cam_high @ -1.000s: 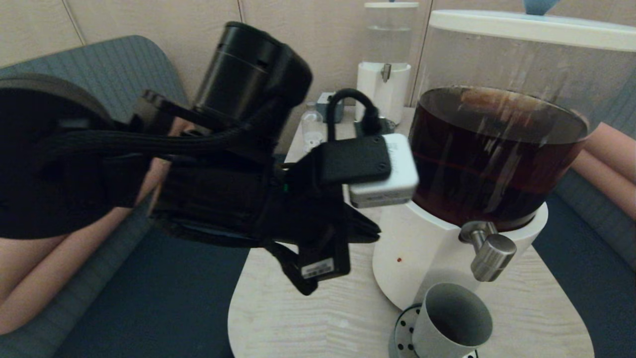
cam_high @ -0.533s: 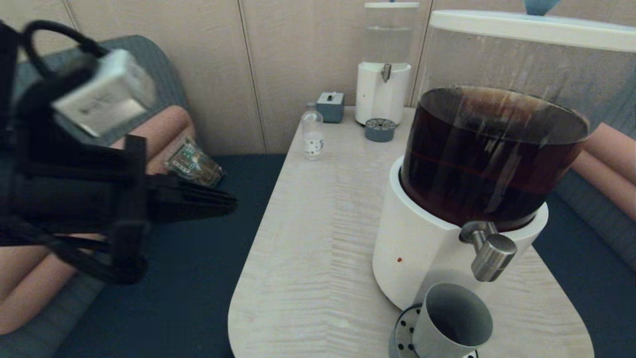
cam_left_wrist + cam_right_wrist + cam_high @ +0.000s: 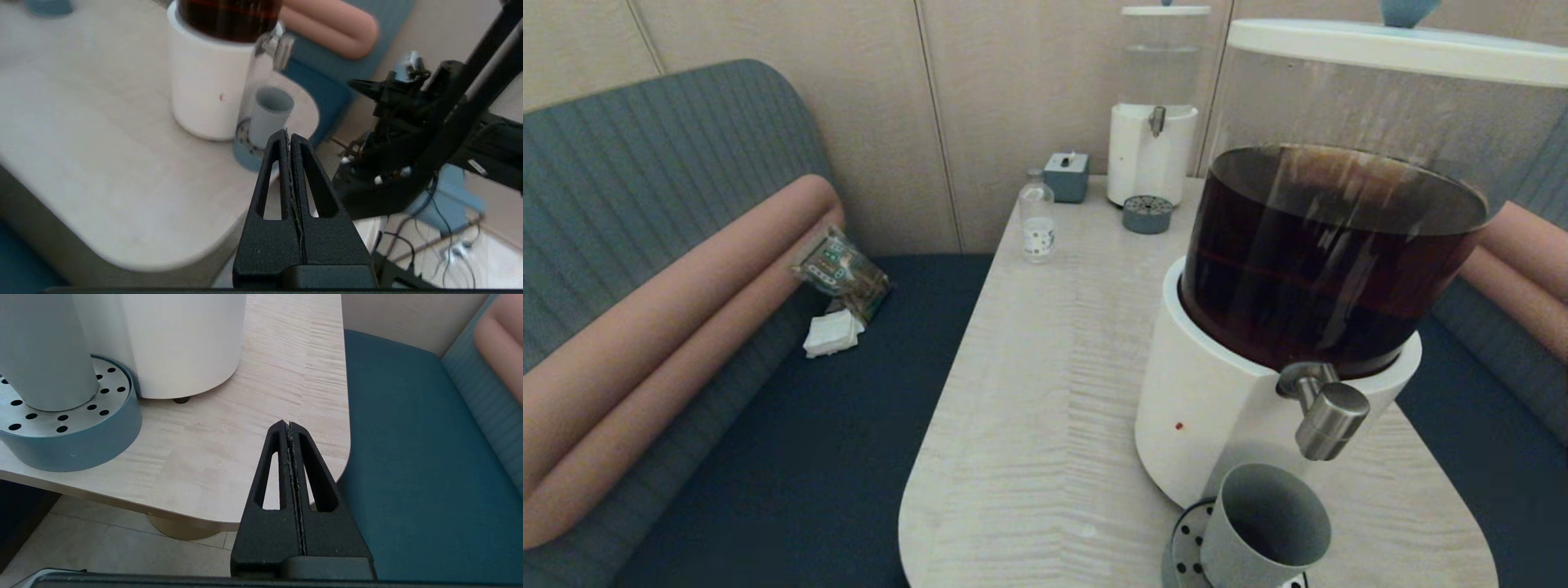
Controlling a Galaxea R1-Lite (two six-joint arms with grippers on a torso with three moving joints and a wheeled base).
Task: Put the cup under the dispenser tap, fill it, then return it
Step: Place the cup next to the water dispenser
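The grey-green cup (image 3: pixel 1262 527) stands on the round perforated drip tray (image 3: pixel 1186 545), below the brushed-steel dispenser tap (image 3: pixel 1327 411) of the big white-based dispenser (image 3: pixel 1217 408) holding dark brown liquid. The left wrist view shows the same cup (image 3: pixel 269 116) and tap (image 3: pixel 280 45) from off the table's near edge. My left gripper (image 3: pixel 289 136) is shut and empty, back from the table. My right gripper (image 3: pixel 289 426) is shut and empty, low by the table's near right corner, beside the drip tray (image 3: pixel 81 433) and the cup (image 3: pixel 45 351). Neither gripper shows in the head view.
A smaller dispenser with clear liquid (image 3: pixel 1156 106), its small drip tray (image 3: pixel 1147 215), a grey box (image 3: pixel 1066 175) and a small clear bottle (image 3: pixel 1037 216) stand at the table's far end. Blue benches flank the table (image 3: pixel 1029 425); a packet and napkin (image 3: pixel 837 286) lie on the left bench.
My left arm, which filled the left and middle of the head view, has swung off to the left and out of that view. The cup has not moved.
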